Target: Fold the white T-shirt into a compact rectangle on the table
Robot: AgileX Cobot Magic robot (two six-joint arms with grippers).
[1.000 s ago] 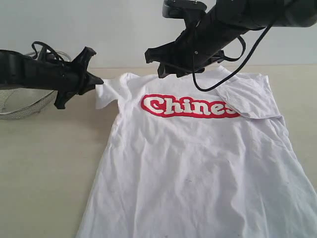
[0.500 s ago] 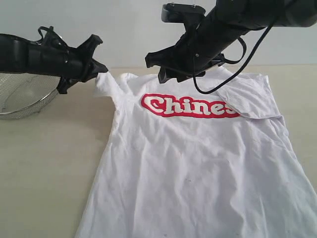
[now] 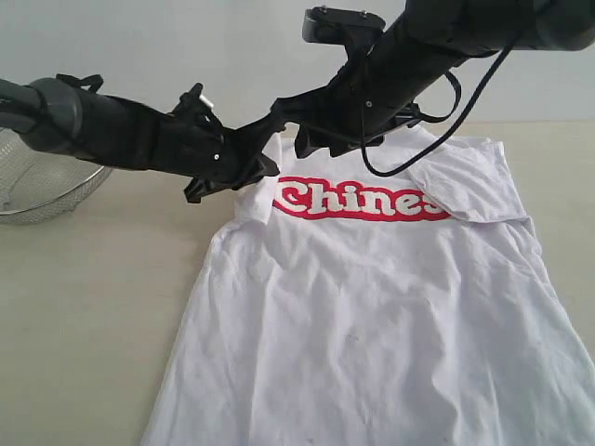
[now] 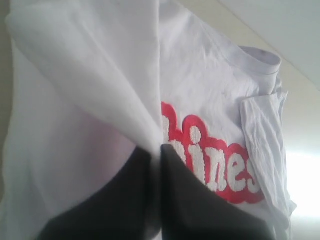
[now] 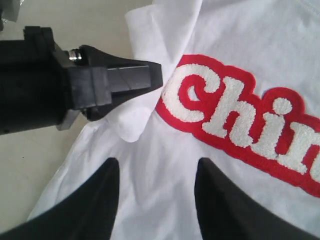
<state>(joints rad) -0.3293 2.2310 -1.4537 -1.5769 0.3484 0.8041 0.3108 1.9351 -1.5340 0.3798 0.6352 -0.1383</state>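
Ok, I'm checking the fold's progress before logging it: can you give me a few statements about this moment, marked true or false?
1. The left claw is shut on one sleeve of the white T-shirt. True.
2. The right claw grips the collar. False: it is open and holds nothing.
3. The other sleeve lies folded in over the shirt front. True.
4. The wire-mesh bowl sits on the shirt. False: it stands on the table, apart from the shirt.
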